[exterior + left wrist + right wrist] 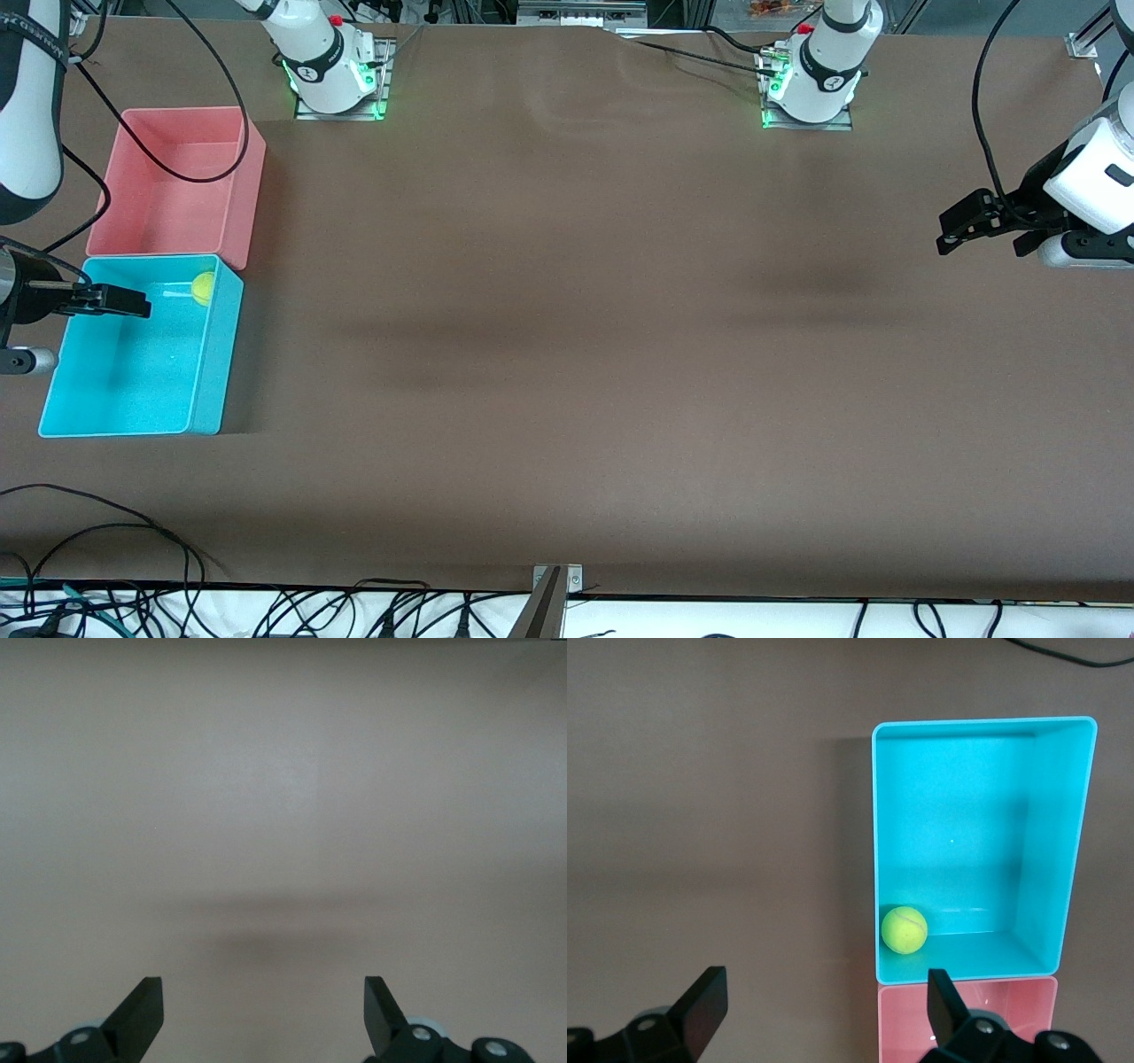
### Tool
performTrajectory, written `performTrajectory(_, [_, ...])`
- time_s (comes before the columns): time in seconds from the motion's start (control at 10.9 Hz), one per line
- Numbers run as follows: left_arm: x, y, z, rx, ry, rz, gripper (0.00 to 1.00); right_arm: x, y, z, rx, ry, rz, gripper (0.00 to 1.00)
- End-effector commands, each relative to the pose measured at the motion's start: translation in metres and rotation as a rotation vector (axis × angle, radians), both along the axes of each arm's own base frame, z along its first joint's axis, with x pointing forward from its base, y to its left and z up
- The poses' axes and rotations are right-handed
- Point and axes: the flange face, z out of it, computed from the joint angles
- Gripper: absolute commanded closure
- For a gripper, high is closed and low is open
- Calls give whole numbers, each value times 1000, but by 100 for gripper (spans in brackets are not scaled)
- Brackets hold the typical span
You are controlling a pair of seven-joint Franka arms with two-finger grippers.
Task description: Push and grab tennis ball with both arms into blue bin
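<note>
The tennis ball point(203, 287) lies inside the blue bin point(219, 354), in the corner next to the pink bin; it also shows in the right wrist view point(904, 929), on the floor of the blue bin point(1063, 859). My right gripper point(133, 303) is open and empty, up in the air over the blue bin; its fingertips point(709, 1001) stand wide apart. My left gripper point(979, 241) is open and empty, over bare table at the left arm's end. The left wrist view shows only its own fingertips point(146, 1010) and brown table.
A pink bin point(252, 177) stands touching the blue bin, farther from the front camera; its rim shows in the right wrist view point(966, 988). Black cables lie along the table's front edge point(133, 532), and one hangs over the pink bin.
</note>
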Motion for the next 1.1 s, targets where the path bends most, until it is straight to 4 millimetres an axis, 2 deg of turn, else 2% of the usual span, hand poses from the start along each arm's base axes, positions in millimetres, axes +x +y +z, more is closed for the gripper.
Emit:
performTrajectory(0.0, [2,0,8,6,3,13,0,-38,31,39,14,-46,-11,0])
performTrajectory(0.09, [2,0,8,6,4,11,0,-58,22,39,28,-80,-39,0])
performTrajectory(0.27, [1,-3,7,7,15,5,0,-89,29,37,24,-137,-14,0])
performTrajectory(0.55, [0,-3,7,7,21,5,0,-107,31,37,26,-153,-7,0])
performTrajectory(0.64, [0,-2,7,7,21,6,0,-118,30,32,26,-135,-19,0])
performTrajectory(0.73, [0,-1,8,0,20,10,0,-117,29,29,26,-135,-19,0])
performTrajectory(1.0, [0,-3,8,-2,20,5,0,-114,33,39,33,-161,-16,0])
